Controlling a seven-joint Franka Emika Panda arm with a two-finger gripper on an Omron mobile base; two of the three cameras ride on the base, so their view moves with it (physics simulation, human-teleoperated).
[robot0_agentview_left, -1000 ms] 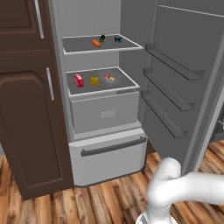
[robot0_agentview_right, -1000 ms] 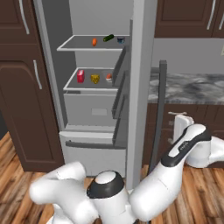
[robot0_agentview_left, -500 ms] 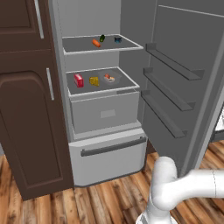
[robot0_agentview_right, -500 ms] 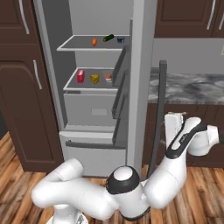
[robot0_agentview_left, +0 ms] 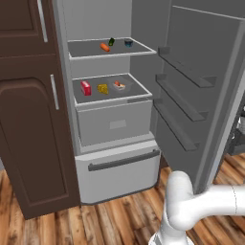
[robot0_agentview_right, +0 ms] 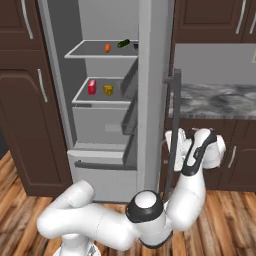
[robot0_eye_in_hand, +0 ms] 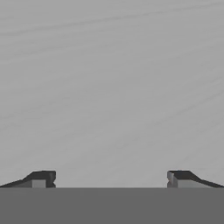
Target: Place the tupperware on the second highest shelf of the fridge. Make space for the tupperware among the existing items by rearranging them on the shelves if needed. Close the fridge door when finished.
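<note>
Tupperware [robot0_agentview_left: 119,85] sits on second-highest shelf [robot0_agentview_left: 139,90], at 3 o'clock of cheese wedge [robot0_agentview_left: 103,88] and red carton [robot0_agentview_left: 85,88]; placing looks done. Long axis hard to judge at this size; seems to run roughly left-right. Fridge door [robot0_agentview_left: 210,86] stands wide open; closing step in hand. Gripper [robot0_eye_in_hand: 111,180] jaws spread wide, nothing between; flat grey surface ahead, probably door's outer face. Arm reaches round door near handle [robot0_agentview_right: 172,130]. Next: push panel toward 9 o'clock until shut.
</note>
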